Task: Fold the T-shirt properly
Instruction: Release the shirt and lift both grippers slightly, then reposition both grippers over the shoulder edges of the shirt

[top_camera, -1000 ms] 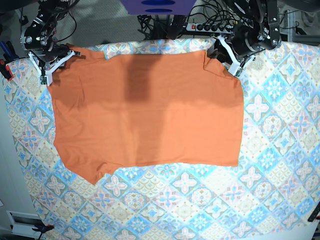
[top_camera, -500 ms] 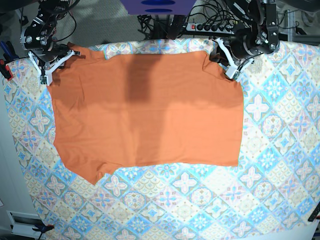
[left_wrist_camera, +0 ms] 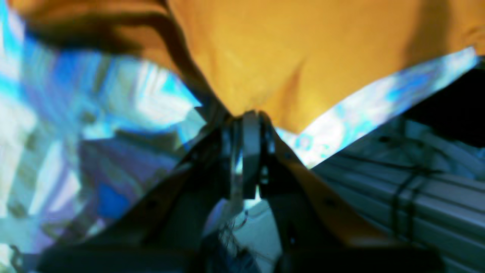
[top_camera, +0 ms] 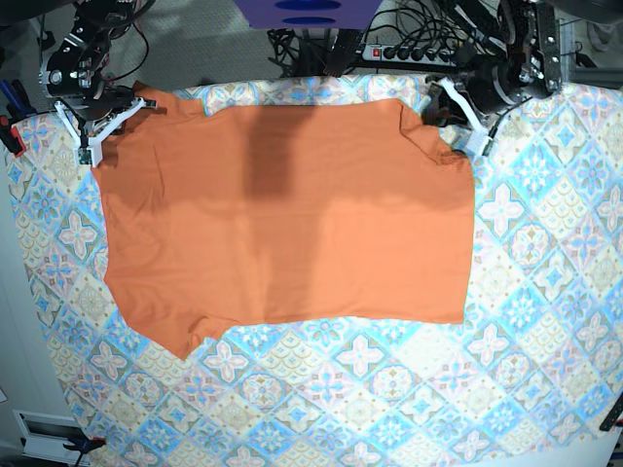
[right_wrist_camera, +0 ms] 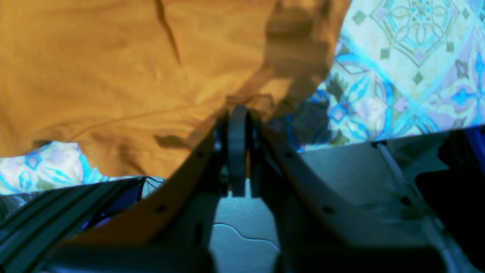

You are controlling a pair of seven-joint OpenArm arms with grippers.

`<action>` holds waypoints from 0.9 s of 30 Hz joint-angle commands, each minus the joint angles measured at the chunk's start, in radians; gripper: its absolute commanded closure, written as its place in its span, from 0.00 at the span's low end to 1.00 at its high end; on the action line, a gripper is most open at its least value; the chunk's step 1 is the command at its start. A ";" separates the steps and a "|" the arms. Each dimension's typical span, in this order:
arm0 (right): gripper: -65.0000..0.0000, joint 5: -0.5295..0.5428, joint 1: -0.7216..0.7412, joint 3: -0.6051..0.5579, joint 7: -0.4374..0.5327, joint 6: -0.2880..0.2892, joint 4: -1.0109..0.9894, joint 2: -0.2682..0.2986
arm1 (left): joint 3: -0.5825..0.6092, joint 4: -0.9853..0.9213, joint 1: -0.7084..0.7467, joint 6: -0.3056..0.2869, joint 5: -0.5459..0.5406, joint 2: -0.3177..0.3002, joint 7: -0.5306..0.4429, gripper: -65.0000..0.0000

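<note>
- T-shirt (top_camera: 287, 214): orange, plain, spread flat over the tile-patterned cloth (top_camera: 545, 321) covering the table; it fills the upper middle of the base view, with one sleeve poking out at the lower left edge.
- Left gripper (top_camera: 465, 136): at the shirt's top corner on the base view's right. Left wrist view shows the jaws pressed together with nothing pinched at their tip; the picture is blurred.
- Right gripper (top_camera: 97, 131): at the shirt's top corner on the base view's left. Right wrist view shows the jaws closed tight, no fabric caught between them.
- Fabric near both corners shows shallow creases; the rest lies smooth.
- Power strip (top_camera: 409, 53) and cables lie beyond the table's far edge.
</note>
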 commanded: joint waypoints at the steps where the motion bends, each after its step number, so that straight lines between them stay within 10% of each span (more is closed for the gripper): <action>1: 1.00 0.004 0.001 0.007 0.019 0.001 0.021 0.011 | -0.009 0.015 0.015 -0.006 -0.037 -0.024 -0.013 0.96; 18: 0.99 0.004 0.036 0.073 0.065 -0.031 0.008 0.014 | -0.055 0.021 0.025 -0.006 -0.166 -0.098 -0.011 0.96; 27: 0.75 0.012 0.042 0.105 0.007 -0.034 -0.090 0.082 | -0.055 0.021 0.025 -0.006 -0.163 -0.099 -0.008 0.96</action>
